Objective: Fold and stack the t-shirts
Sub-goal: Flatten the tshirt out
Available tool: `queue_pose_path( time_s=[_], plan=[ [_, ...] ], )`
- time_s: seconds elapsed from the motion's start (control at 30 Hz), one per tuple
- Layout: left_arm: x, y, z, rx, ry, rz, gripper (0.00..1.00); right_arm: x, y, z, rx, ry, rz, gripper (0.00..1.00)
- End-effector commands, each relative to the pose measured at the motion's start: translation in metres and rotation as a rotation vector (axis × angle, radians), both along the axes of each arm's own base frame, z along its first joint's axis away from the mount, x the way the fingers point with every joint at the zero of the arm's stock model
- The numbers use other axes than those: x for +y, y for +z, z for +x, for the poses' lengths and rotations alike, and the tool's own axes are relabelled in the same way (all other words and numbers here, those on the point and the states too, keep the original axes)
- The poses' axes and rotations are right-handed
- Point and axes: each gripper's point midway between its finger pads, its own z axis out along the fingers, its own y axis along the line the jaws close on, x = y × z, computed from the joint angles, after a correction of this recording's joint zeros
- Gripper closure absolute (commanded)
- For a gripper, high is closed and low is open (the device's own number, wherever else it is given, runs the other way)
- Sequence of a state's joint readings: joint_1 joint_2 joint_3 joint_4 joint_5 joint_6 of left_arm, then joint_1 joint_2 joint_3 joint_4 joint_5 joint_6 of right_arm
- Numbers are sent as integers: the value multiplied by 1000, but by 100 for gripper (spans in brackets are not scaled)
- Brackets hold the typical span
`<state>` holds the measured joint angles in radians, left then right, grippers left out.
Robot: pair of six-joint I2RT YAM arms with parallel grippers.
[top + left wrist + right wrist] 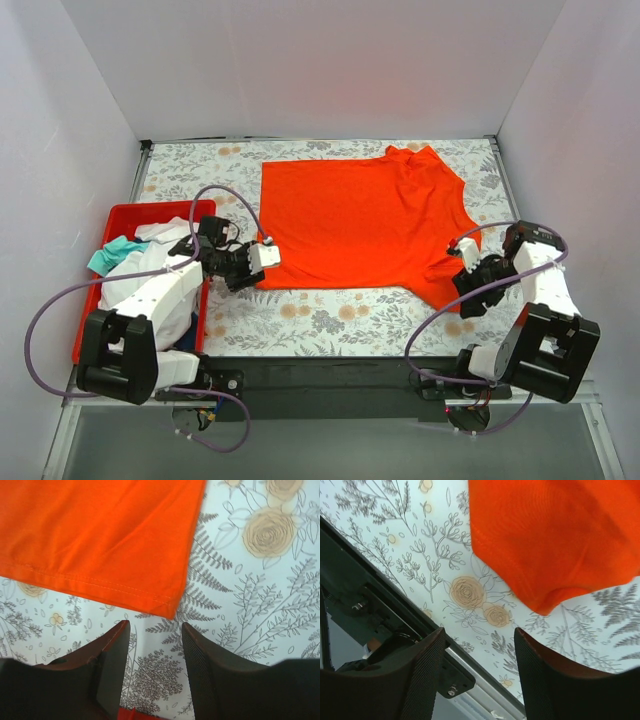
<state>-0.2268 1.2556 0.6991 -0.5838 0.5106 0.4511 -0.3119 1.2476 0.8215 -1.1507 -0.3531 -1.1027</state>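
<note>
The orange-red t-shirt (360, 220) lies spread flat on the flowered table, collar to the right. Its hem corner shows in the left wrist view (100, 545), its sleeve tip in the right wrist view (555, 535). My left gripper (268, 258) (155, 630) is open and empty, just short of the shirt's near-left hem corner. My right gripper (462, 252) (480, 637) is open and empty beside the near sleeve, over the flowered tablecloth. White (150, 285) and teal (112, 252) shirts lie bunched in the red bin.
The red plastic bin (130, 215) sits at the left, under the left arm. White walls close in the table on three sides. The table's metal front rail (380, 605) shows at the side of the right wrist view. The flowered tablecloth (330, 310) shows in front of the shirt.
</note>
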Motion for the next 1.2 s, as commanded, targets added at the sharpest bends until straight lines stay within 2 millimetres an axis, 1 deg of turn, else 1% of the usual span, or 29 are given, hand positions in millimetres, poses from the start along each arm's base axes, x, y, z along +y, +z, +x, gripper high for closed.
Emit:
queue_pose_path(
  time_s=[0.0, 0.07, 0.1, 0.13, 0.17, 0.23, 0.3, 0.33, 0.4, 0.43, 0.47, 0.5, 0.53, 0.57, 0.6, 0.63, 0.67, 0.7, 0.73, 0.83, 0.87, 0.9, 0.93, 0.97, 1.0, 1.03, 1.07, 1.1, 1.17],
  plan=[
    [-20, 43, 27, -31, 43, -120, 55, 3, 29, 31, -76, 23, 52, 37],
    [-32, 53, 29, 19, 61, -192, 54, 7, 39, 51, -77, -20, 107, 44],
    [-39, 63, 33, 18, 50, -218, 54, 9, 40, 54, -63, -32, 124, 47],
    [-43, 65, 32, 27, 46, -228, 54, 11, 41, 56, -56, -34, 131, 54],
    [-48, 65, 30, 42, 43, -233, 55, 16, 38, 54, -39, -9, 129, 58],
    [-56, 63, 26, 56, 36, -240, 55, 23, 35, 53, -27, 3, 112, 60],
    [-57, 57, 35, 71, 98, -241, 55, 26, 31, 65, -76, 20, 50, 60],
    [-57, 55, 42, 75, 128, -232, 55, 25, 30, 71, -84, -20, 36, 60],
    [-55, 37, 55, 144, 224, -210, 55, 15, 32, 100, -157, -64, -10, 60],
    [-49, 32, 65, 148, 282, -174, 56, 12, 25, 108, -135, -84, -23, 62],
    [-51, 36, 76, 156, 321, -170, 57, 6, 22, 118, -136, -112, -46, 64],
    [-50, 21, 80, 209, 360, -145, 58, 3, 18, 124, -130, -130, -61, 66],
    [-46, 16, 83, 216, 383, -122, 59, -1, 8, 132, -107, -144, -74, 67],
    [-45, 11, 85, 227, 392, -103, 59, -6, 4, 142, -115, -166, -98, 69],
    [-46, 1, 83, 250, 395, -80, 59, -10, -1, 148, -115, -177, -115, 70],
    [-44, -6, 82, 260, 398, -58, 59, -12, -10, 153, -96, -186, -130, 71],
    [-38, -14, 81, 258, 416, -12, 59, -17, -16, 158, -99, -188, -163, 73],
    [-38, -21, 77, 267, 414, 16, 60, -19, -21, 160, -89, -196, -180, 73],
    [-35, -30, 73, 284, 423, 45, 60, -20, -30, 157, -62, -194, -190, 73],
    [-26, -44, 58, 315, 436, 113, 62, -24, -44, 144, -22, -172, -237, 77],
    [-23, -47, 53, 321, 436, 136, 63, -26, -52, 131, 11, -161, -259, 77],
    [-20, -53, 41, 343, 426, 162, 63, -27, -56, 121, 29, -152, -270, 78],
    [-18, -53, 37, 340, 422, 173, 63, -32, -54, 114, 24, -141, -298, 79],
    [-13, -55, 30, 347, 421, 197, 63, -31, -62, 94, 69, -130, -305, 79],
    [-8, -59, 22, 354, 418, 223, 64, -31, -63, 84, 80, -120, -313, 79],
    [-7, -58, 17, 360, 416, 234, 63, -33, -57, 76, 64, -93, -333, 79],
    [-4, -54, 7, 384, 411, 245, 64, -31, -58, 63, 81, -73, -334, 79],
    [-5, -51, 0, 406, 398, 238, 64, -28, -60, 47, 108, -43, -332, 79],
    [-2, -43, -16, 432, 376, 246, 64, -16, -48, 28, 123, 15, -279, 79]
  ],
)
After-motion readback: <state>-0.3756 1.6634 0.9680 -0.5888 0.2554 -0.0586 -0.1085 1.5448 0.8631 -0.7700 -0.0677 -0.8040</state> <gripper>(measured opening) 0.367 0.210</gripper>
